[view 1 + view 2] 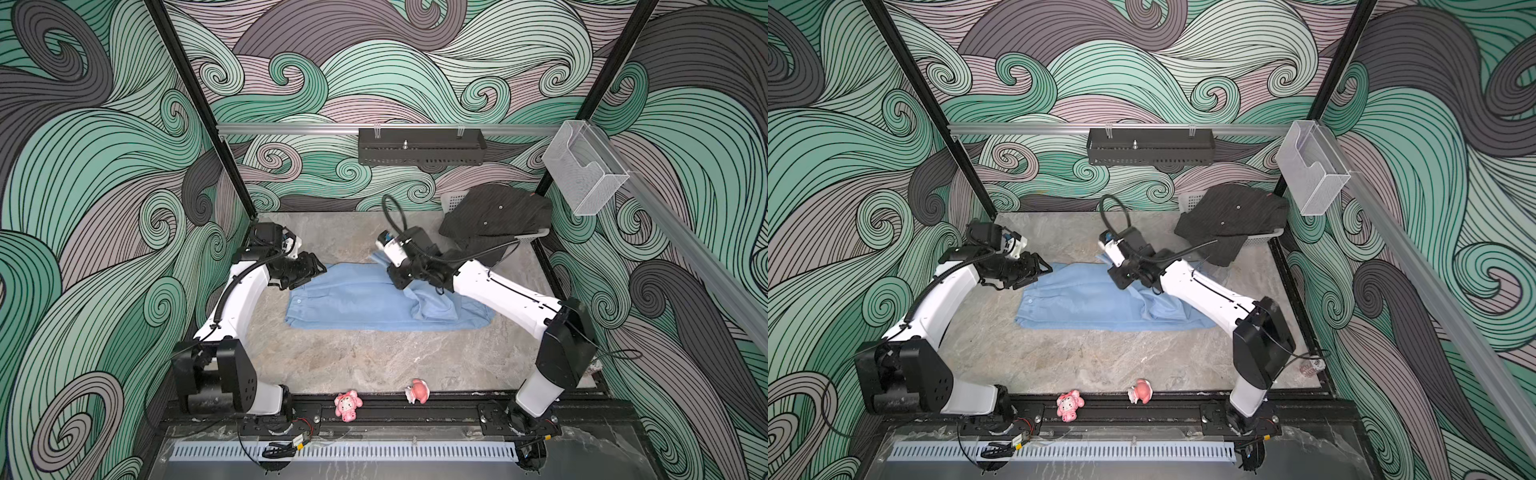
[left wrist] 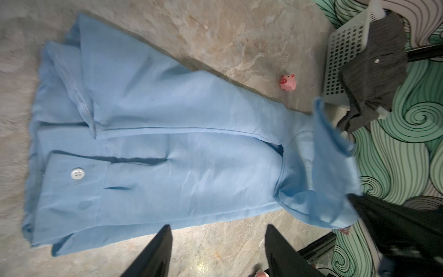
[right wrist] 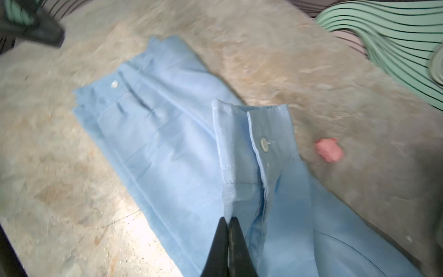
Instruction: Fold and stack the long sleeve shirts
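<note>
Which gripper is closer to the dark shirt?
Right. The right gripper pinches the blue shirt near the dark shirt; the left gripper hangs open at the blue shirt's opposite end.

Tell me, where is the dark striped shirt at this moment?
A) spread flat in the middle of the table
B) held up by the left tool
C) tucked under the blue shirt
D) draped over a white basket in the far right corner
D: in both top views the dark striped shirt hangs over the white basket in the far right corner, while the light blue shirt lies mid-table.
</note>
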